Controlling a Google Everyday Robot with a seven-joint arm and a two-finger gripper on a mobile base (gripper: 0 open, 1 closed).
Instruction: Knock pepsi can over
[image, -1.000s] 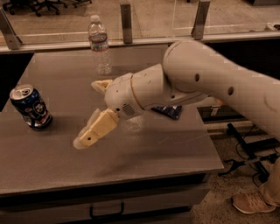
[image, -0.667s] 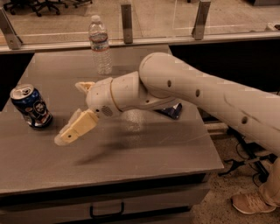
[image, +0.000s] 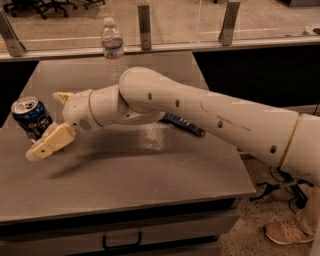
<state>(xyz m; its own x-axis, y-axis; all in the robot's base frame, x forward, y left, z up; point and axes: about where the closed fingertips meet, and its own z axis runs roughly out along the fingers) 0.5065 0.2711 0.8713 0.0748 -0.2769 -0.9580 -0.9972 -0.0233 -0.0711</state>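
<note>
The pepsi can (image: 29, 116), dark blue with a silver top, stands upright near the left edge of the grey table (image: 150, 170). My gripper (image: 45, 125) is at the can's right side with its fingers spread apart. One cream finger (image: 50, 143) lies just in front of and below the can. The other fingertip (image: 61, 95) is behind it to the right. The gripper holds nothing. My white arm stretches across the table from the right.
A clear water bottle (image: 113, 51) stands upright at the table's back edge. A flat dark blue snack wrapper (image: 184, 125) lies mid-table, partly under my arm. A glass railing runs behind the table. A person's shoe (image: 285, 232) is at lower right.
My arm has swung left across the table. The gripper went from mid-table to right beside the can. The can still stands upright in the same place.
</note>
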